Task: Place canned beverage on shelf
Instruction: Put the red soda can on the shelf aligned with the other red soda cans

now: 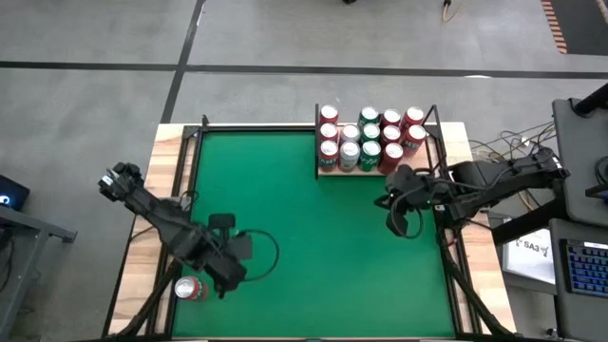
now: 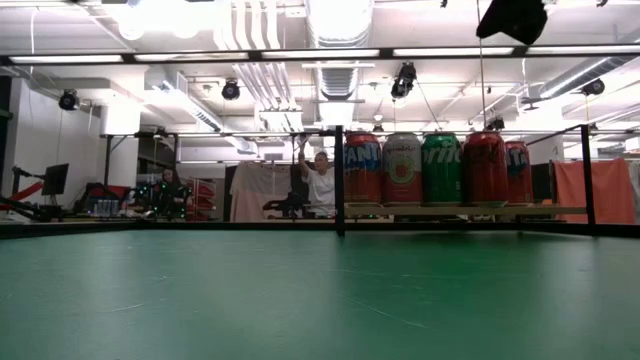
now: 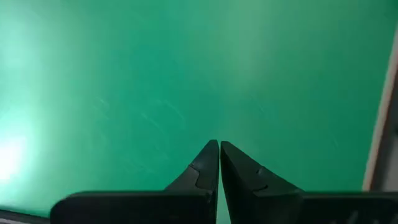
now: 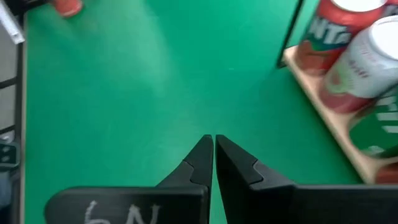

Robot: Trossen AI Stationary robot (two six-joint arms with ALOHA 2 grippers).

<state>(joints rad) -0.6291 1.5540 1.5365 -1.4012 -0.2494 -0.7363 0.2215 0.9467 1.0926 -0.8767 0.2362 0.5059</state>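
The shelf (image 1: 327,172) is a pale wooden board with black rods at the table's far right, and it carries several red, green and white cans (image 1: 370,141). It also shows in the low view (image 2: 470,210) and in the right wrist view (image 4: 326,121). One red canned beverage (image 1: 191,290) sits on the green felt by the near left corner; it is also in the right wrist view (image 4: 65,6). My left gripper (image 1: 228,277) hangs shut over the felt just right of that can, its fingers closed on nothing (image 3: 219,149). My right gripper (image 1: 388,202) is shut and empty (image 4: 213,144), in the air just in front of the shelf.
Black rods (image 1: 256,127) run along the felt's far edge, and wooden strips (image 1: 166,180) edge the table. Between the two arms lies bare green felt (image 1: 313,256). Beyond the table a person (image 2: 320,182) stands far back in the room.
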